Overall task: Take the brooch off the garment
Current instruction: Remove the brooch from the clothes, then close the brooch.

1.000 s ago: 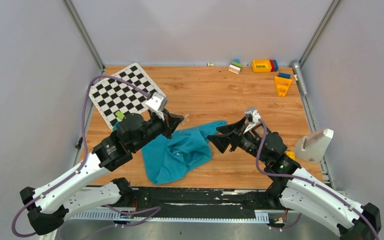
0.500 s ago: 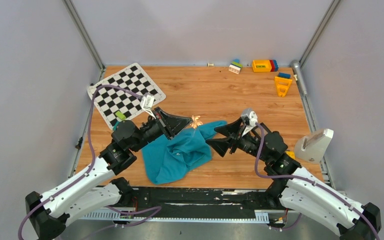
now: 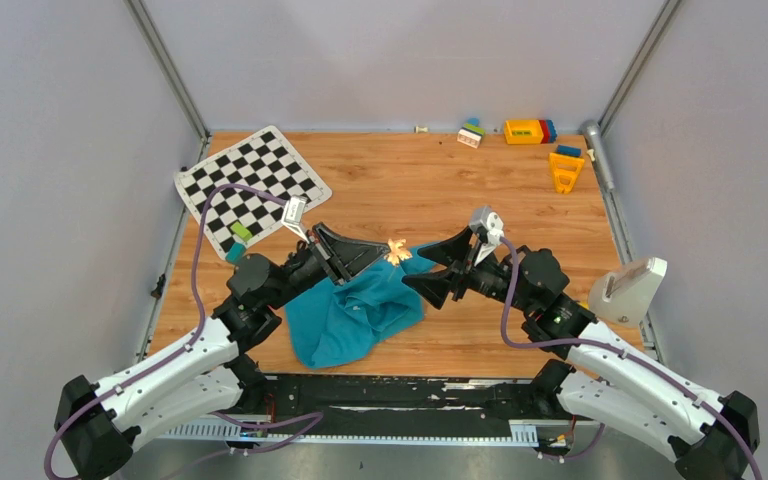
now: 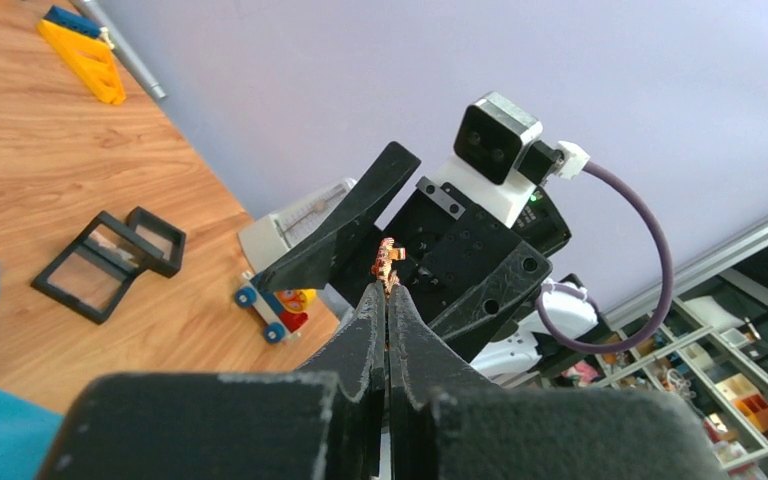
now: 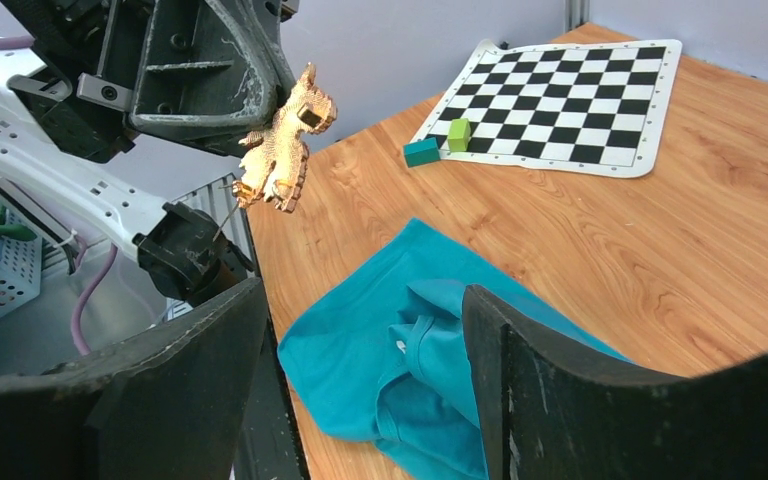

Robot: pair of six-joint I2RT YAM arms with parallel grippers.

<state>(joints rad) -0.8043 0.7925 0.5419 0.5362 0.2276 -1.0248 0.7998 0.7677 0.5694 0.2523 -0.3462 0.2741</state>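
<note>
The teal-blue garment [image 3: 355, 308] lies crumpled on the wooden table, also in the right wrist view [image 5: 410, 350]. My left gripper [image 3: 385, 249] is shut on the small gold brooch [image 3: 397, 251] and holds it in the air above the garment's far edge. The brooch shows at the left fingertips in the left wrist view [image 4: 388, 262] and in the right wrist view [image 5: 282, 145]. My right gripper [image 3: 425, 271] is open and empty, facing the brooch from the right, close to it.
A checkered mat [image 3: 252, 187] with small green and teal blocks [image 3: 237, 240] lies at the back left. Toy bricks [image 3: 530, 131] and an orange piece [image 3: 564, 170] sit at the back right. A white-grey object [image 3: 628, 288] and two black square boxes [image 4: 110, 262] lie at the right.
My left gripper has lifted and carried the brooch slightly rightward, still above the garment's far edge. My right gripper has moved left toward it, jaws open.
</note>
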